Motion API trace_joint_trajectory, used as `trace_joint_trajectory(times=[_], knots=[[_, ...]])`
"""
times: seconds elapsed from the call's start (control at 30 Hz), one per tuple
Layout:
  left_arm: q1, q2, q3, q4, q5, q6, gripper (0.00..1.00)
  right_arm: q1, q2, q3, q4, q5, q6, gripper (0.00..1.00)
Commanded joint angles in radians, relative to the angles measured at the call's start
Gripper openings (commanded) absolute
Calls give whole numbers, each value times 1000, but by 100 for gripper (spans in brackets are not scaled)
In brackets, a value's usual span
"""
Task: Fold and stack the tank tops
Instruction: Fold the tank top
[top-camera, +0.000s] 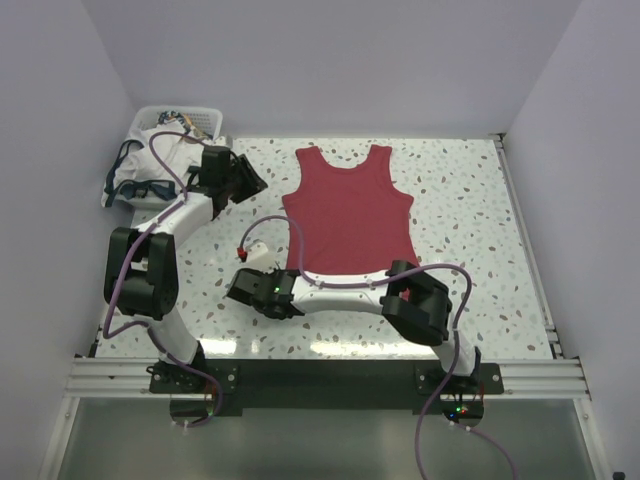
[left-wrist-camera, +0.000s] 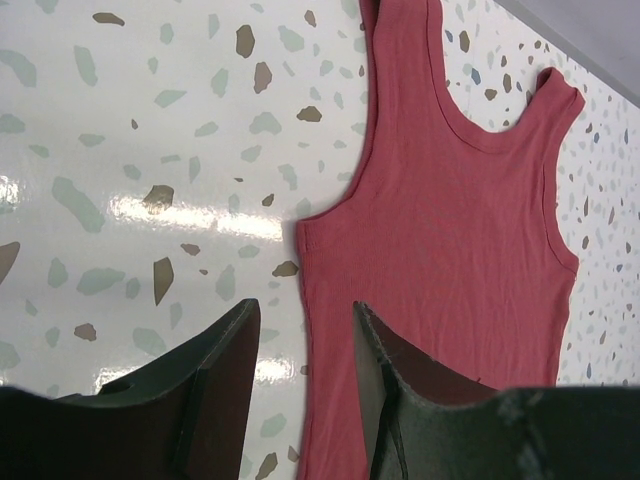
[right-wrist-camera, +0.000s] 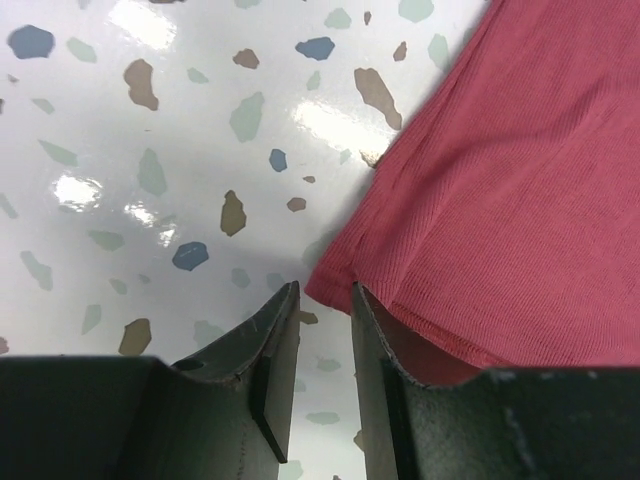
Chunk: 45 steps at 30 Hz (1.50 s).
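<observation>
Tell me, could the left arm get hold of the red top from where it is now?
Probably yes. The left gripper hovers with jaws part open just left of the side edge of the red top, and nothing lies between them. The right gripper sits down at the hem corner, seemingly out of its way.

A white plastic lattice basket (top-camera: 205, 112) sits at ten o'clock on the white, colour-speckled terrazzo table (top-camera: 470, 200)

A dark red tank top (top-camera: 347, 215) lies flat on the speckled table (top-camera: 470, 220).
</observation>
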Motion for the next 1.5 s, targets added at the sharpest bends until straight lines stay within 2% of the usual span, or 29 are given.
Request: trace_joint_trajectory(times=[0.0,0.37,0.97,1.03,1.07,1.27,1.37,1.47], knots=[[10,11,-3,52,18,2,47,13,17,56,-39,72,4,32],[9,25,-5,52,18,4,47,14,48,78,-85,112,21,39],[10,35,-12,52,20,4,46,11,95,87,-32,40,16,39],[10,37,-14,54,20,5,46,8,95,78,-20,34,20,36],[10,37,-15,52,20,5,46,8,92,73,-16,34,22,30],[9,35,-43,95,33,-6,46,7,55,33,-1,38,28,6],[9,23,-75,124,55,-15,46,7,6,-13,22,31,25,0],[6,3,-123,173,87,-23,47,5,-76,-91,71,-12,11,0]])
